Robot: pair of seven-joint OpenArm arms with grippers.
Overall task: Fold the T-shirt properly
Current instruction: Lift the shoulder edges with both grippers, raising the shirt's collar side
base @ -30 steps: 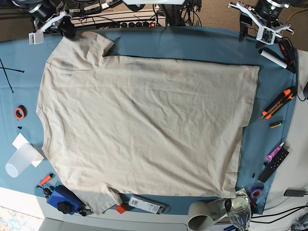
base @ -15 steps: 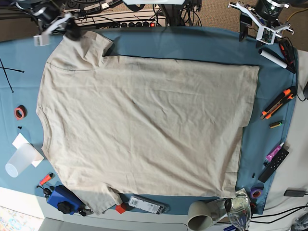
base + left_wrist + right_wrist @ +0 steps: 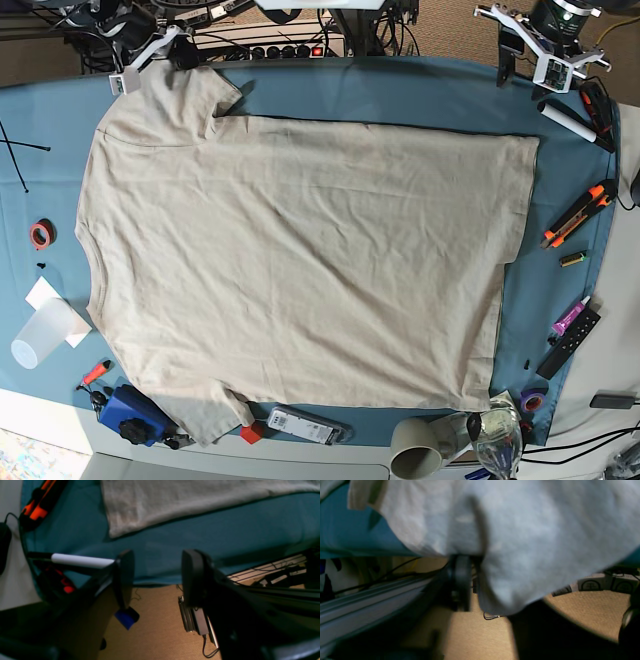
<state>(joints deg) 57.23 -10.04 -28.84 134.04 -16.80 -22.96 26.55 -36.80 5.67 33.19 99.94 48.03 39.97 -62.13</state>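
Observation:
The beige T-shirt (image 3: 300, 260) lies spread flat on the teal cloth (image 3: 400, 95), collar side to the left and hem to the right. My right gripper (image 3: 180, 55) is at the far left sleeve (image 3: 195, 90). In the right wrist view the sleeve fabric (image 3: 532, 542) drapes over the jaws with a crease between them, not yet pinched, and one dark finger (image 3: 462, 580) shows below the cloth. My left gripper (image 3: 157, 577) hangs open and holds nothing. It sits past the table's far right edge (image 3: 545, 50), apart from the shirt's hem corner (image 3: 117, 527).
A white marker (image 3: 568, 122), an orange utility knife (image 3: 580, 213) and a black remote (image 3: 570, 340) lie right of the shirt. Left of it are a plastic cup (image 3: 45, 335) and red tape (image 3: 40, 234). A blue object (image 3: 135, 412) and a mug (image 3: 418, 447) sit along the near edge.
My right gripper has moved right along the far edge to the top of the sleeve and is closing on the fabric. The left arm has not moved.

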